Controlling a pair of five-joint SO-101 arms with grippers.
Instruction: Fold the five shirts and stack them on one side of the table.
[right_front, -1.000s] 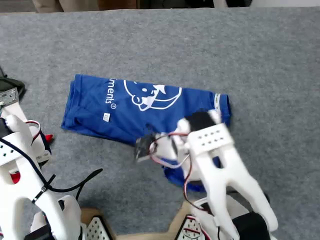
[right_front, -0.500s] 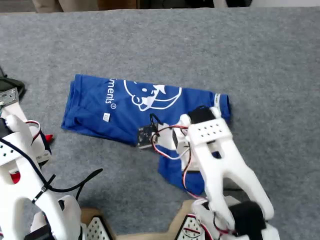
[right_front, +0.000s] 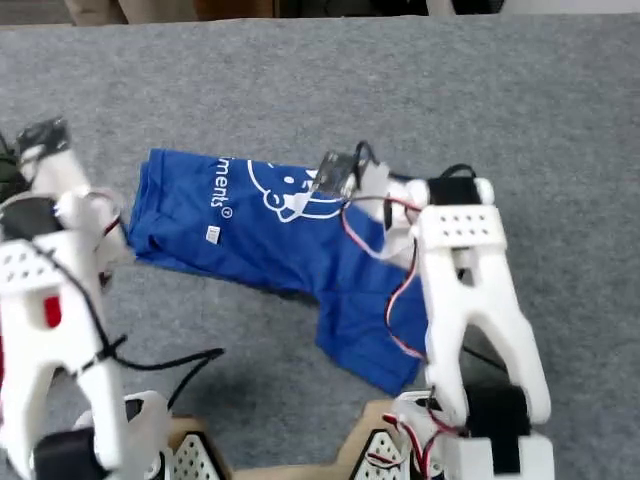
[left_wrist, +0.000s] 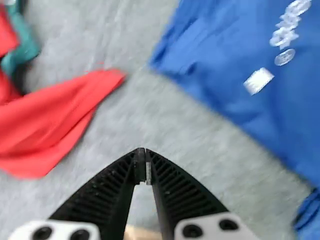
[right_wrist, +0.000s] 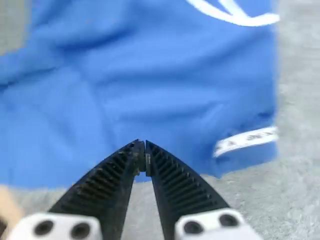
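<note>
Shirt (right_front: 250, 230) lies on table (right_front: 540, 100); right gripper (right_wrist: 141, 159) hangs over its right end, left gripper (left_wrist: 141, 167) left of it, both clenched empty.

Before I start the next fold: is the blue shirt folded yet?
Partly folded: the blue shirt lies as a narrow band with one flap trailing out.

light: bright, even, diffuse | shadows: faint, soft, along edge of blue shirt (right_front: 240, 235) on table (right_front: 560, 120)

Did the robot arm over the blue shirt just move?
Yes. The right arm moved away from its base, from the blue shirt's near hem toward its white print.
</note>
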